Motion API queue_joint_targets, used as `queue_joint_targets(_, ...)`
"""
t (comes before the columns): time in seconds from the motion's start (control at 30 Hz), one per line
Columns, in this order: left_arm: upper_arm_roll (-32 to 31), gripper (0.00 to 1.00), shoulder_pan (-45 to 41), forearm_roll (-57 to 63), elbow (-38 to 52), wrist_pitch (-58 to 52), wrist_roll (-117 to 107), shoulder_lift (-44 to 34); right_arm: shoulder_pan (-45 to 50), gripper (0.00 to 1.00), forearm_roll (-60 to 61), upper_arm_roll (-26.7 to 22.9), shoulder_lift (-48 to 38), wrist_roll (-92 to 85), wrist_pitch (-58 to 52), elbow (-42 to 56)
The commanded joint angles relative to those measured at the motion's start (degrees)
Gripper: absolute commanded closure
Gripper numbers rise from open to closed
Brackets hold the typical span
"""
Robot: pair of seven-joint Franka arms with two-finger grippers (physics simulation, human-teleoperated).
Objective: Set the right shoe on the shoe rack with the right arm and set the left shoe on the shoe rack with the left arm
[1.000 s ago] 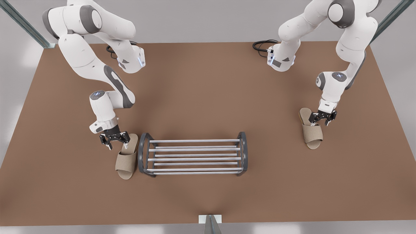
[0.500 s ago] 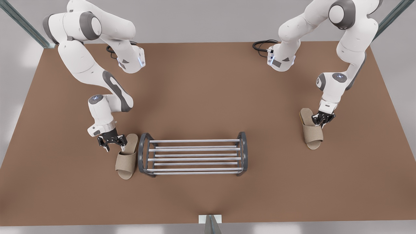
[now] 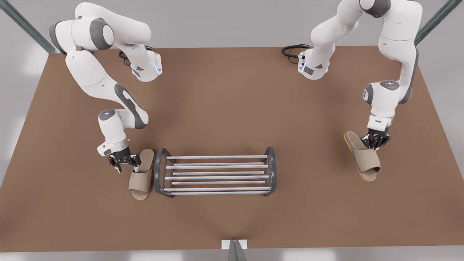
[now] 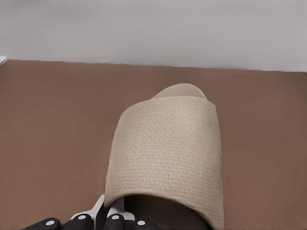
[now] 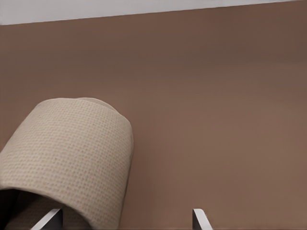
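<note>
Table [image 3: 232, 108]: brown, carrying the rack, the right slipper and both arm bases.
Shoe rack [image 3: 215, 175]: standing flat on the table near the front edge; nothing on its silver bars.
Left arm [image 3: 389, 98]: at the front view's right, bent down to the table.
Right arm [image 3: 108, 87]: at the front view's left, bent down just beside the rack's end.
Left shoe [image 3: 364, 159]: well apart from the rack, at the front view's right; tilted, with the yellowish sole edge showing.
Right shoe [image 3: 141, 179]: flat on the table, just beside the rack's end frame.
Left gripper [image 3: 376, 141]: fingers closed on the left shoe near the strap.
Right gripper [image 3: 125, 165]: fingers spread, holding nothing; low at the strap of the right shoe.
</note>
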Motion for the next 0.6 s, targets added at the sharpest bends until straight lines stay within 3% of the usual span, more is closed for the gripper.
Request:
queue_joint_targets(0.0, -4.8, 0.79, -0.15, 0.09, 3.02, -20.74, -17.01, -1.94, 0.15, 0.0, 0.08, 0.04, 0.07, 0.14, -0.04, 0.02)
queue_joint_targets(0.13, -18.42, 0.79, -0.59, 0.09, 13.66, -39.02, -32.83, -1.68, 0.58, 0.0, 0.87, 0.04, 1.57, 0.14, -0.04, 1.25)
queue_joint_targets(0.23, -24.49, 0.79, -2.17, 0.0, 24.64, -50.97, -37.15, 2.28, 2.52, 0.0, 3.33, 0.04, 1.74, 0.14, -0.04, 1.52)
queue_joint_targets(0.37, -24.58, 0.79, -10.78, -0.43, 42.74, -70.65, -39.87, 7.29, 2.52, 0.0, 3.42, 0.04, 1.83, 0.14, -0.04, 1.52)
queue_joint_targets(0.57, -24.14, 0.79, -26.25, 0.88, 48.99, -74.71, -43.3, 10.27, 2.43, 0.0, 3.51, -0.84, 3.5, 0.14, 0.05, 3.63)
